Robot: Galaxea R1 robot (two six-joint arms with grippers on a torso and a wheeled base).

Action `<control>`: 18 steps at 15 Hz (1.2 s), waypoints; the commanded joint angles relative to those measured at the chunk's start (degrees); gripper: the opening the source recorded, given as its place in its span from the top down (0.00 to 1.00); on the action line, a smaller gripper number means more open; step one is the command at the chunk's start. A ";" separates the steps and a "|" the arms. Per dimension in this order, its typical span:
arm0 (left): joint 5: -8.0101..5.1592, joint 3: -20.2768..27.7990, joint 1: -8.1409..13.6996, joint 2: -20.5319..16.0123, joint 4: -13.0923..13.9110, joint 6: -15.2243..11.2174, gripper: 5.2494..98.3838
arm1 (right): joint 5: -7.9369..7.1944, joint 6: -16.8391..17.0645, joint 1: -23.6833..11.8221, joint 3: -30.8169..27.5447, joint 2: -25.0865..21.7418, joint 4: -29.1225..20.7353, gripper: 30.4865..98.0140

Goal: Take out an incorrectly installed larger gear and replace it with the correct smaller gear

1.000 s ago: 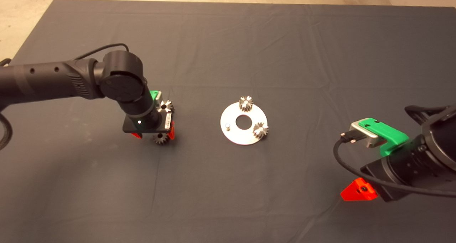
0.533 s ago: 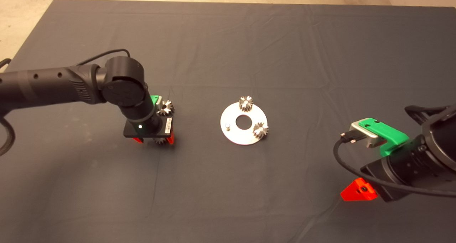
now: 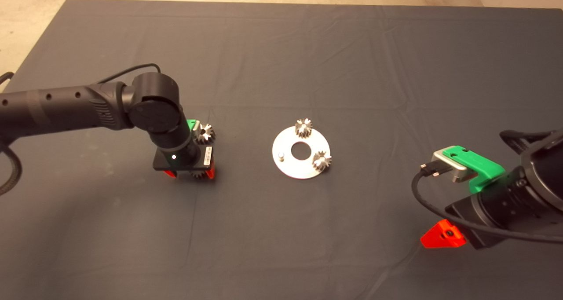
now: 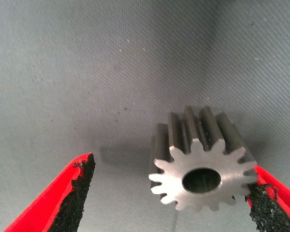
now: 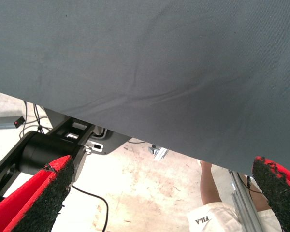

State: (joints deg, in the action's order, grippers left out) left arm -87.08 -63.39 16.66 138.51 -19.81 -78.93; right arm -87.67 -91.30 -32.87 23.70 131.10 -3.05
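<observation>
On the bench's left we see the left tool [image 3: 190, 173] low on the mat, fingers apart around the smaller gear [image 4: 200, 166], one pad [image 4: 263, 208] touching its teeth. The larger gear [image 3: 204, 133] lies just beyond it. The right tool [image 3: 440, 238] waits at the lower right, fingers apart.

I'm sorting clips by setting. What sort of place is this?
Probably a robot test bench: a dark mat on a table over bare concrete floor, with only a round metal plate and loose gears.
</observation>
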 commanded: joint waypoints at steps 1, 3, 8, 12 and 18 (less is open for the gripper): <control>-4.24 -0.93 0.65 0.06 -0.67 0.97 0.25 | 0.14 0.15 -0.80 -0.16 -0.09 -1.96 0.00; -4.15 -0.93 0.65 0.06 -0.67 0.97 0.26 | 0.14 0.16 -0.81 -0.16 -0.09 -1.96 0.00; -2.04 -2.25 0.74 0.29 -0.67 1.24 0.30 | 0.14 0.15 -0.79 -0.12 0.00 -1.96 0.00; -1.78 -2.25 0.80 1.29 -0.61 1.06 0.30 | 0.14 0.15 -0.79 -0.16 -0.09 -1.96 0.00; -0.81 -2.16 0.74 1.72 -0.58 1.06 0.30 | 0.14 5.39 -0.79 0.19 -5.77 -2.05 0.00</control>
State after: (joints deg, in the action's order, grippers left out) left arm -87.74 -65.16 16.86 139.83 -19.35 -77.56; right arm -87.63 -90.21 -32.85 23.70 130.72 -3.06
